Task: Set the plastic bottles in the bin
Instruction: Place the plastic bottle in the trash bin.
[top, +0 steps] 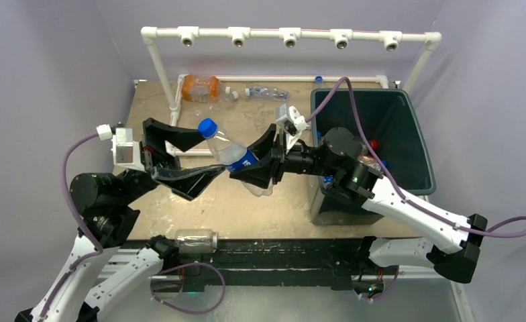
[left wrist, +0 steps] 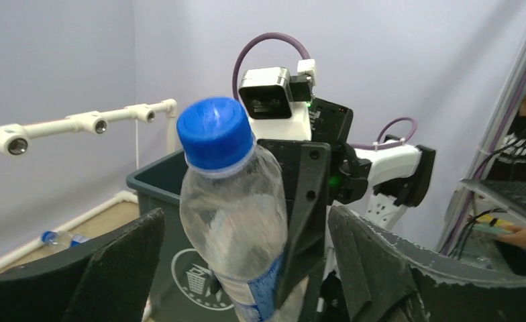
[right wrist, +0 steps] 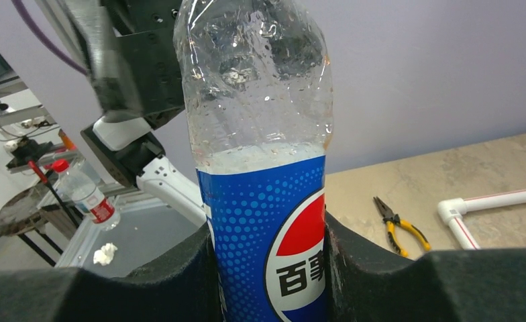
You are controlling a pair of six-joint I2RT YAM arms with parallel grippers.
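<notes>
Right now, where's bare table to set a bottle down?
Free: table strip between the held bottle and the near edge; also between it and the far-edge orange bottle. Crowded: centre, left gripper and right gripper around it.

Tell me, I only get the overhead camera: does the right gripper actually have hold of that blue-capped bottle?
Observer: Yes. The right wrist camera shows the right gripper closed on both sides of the bottle, at its blue label.
Operator: And the left gripper?
Observer: Its own camera shows the left gripper open, with a gap on each side of the bottle.
Operator: Is anything hidden beneath the arms?
Observer: Yellow-handled pliers lie on the table near a white pipe.
</notes>
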